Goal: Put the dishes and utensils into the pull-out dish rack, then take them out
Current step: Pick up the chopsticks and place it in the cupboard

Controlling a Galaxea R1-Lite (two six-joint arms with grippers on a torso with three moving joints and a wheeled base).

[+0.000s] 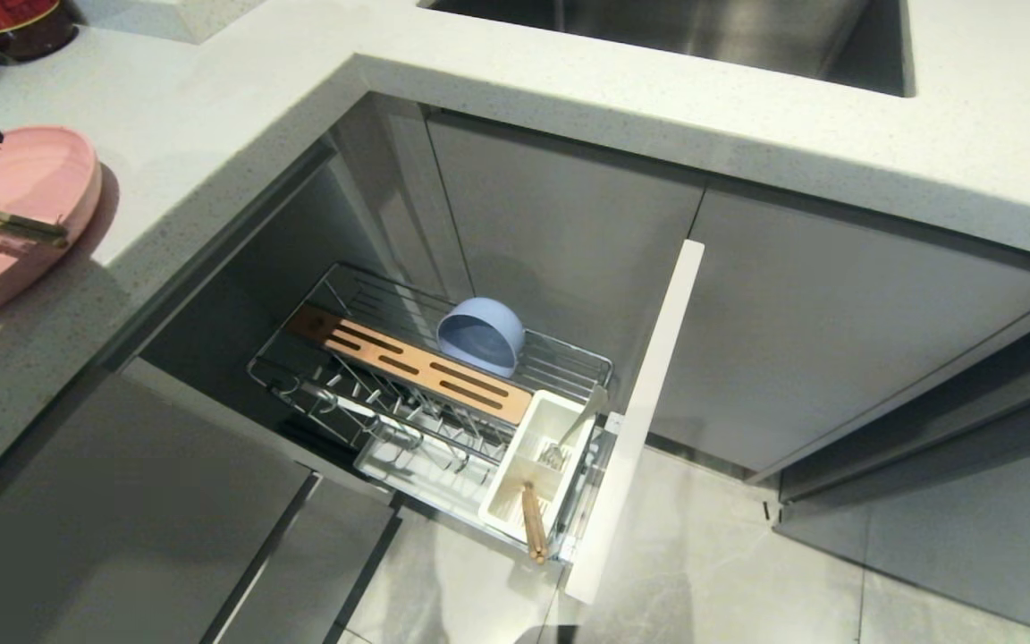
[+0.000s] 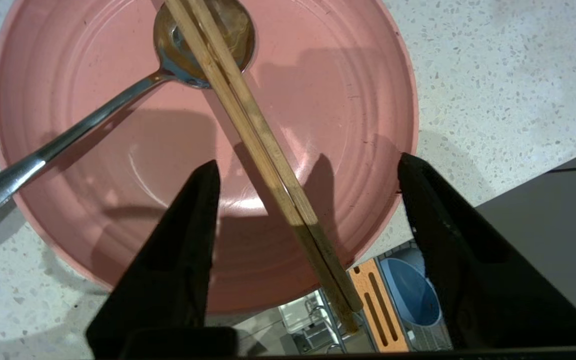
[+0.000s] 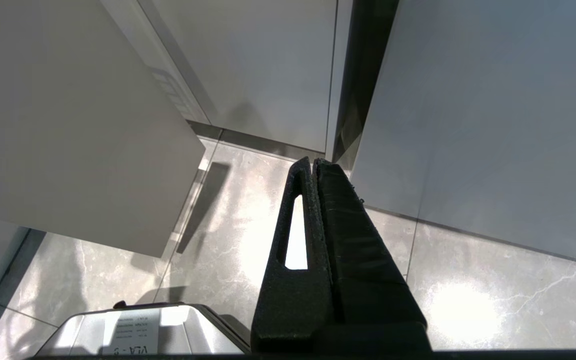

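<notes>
Countertop (image 1: 211, 134) filling upper frame in head view. Pull-out dish rack (image 1: 443, 402) standing open at lower centre. Pink plate (image 1: 23, 179) sitting on countertop at far left edge. Light-blue bowl (image 1: 482, 334) lying tilted in rack's rear section. Second pair of chopsticks (image 1: 533, 521) and a utensil standing in white cutlery box (image 1: 537, 465). Left gripper (image 2: 308, 162) hovering over plate, fingers spread, gripping nothing. Chopsticks (image 2: 248, 125) lying across spoon (image 2: 118, 105) on plate, between fingers. Right gripper (image 3: 314, 161) hanging over floor, fingers pressed together.
</notes>
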